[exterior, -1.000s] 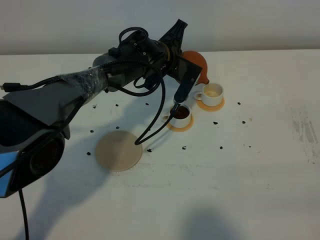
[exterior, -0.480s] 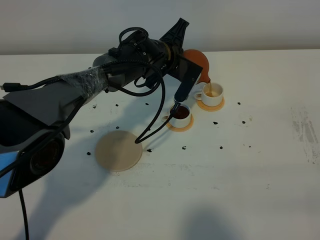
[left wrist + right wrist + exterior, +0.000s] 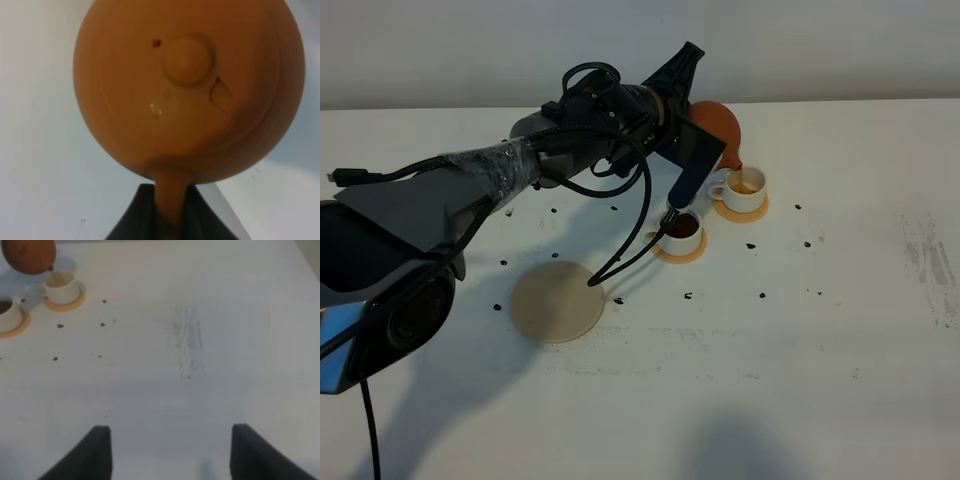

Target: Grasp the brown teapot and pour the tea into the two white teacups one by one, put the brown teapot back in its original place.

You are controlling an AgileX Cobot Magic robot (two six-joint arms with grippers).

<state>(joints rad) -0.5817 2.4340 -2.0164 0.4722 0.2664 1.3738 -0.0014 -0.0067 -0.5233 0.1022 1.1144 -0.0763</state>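
Note:
The brown teapot [image 3: 719,129] hangs tilted above the far white teacup [image 3: 746,184], its spout over the cup's rim. My left gripper [image 3: 684,112] is shut on its loop handle. In the left wrist view the teapot [image 3: 189,90] fills the frame, and its handle runs down between the dark fingers [image 3: 136,216]. The far cup holds amber tea. The near white teacup [image 3: 682,231] holds dark tea. Both cups stand on small orange-tan coasters. The large pale-beige coaster [image 3: 557,301] lies bare. My right gripper [image 3: 170,452] is open over bare table, and its view shows the teapot [image 3: 29,255] and both cups [image 3: 60,286].
Small dark specks [image 3: 761,295] are scattered over the white table [image 3: 840,330] around the cups. A black cable [image 3: 630,245] hangs from the left arm down beside the near cup. A scuffed patch [image 3: 930,262] marks the table's right side.
The teapot has tipped further and shifted slightly right over the far cup. That cup has gone from nearly pale to holding amber tea.

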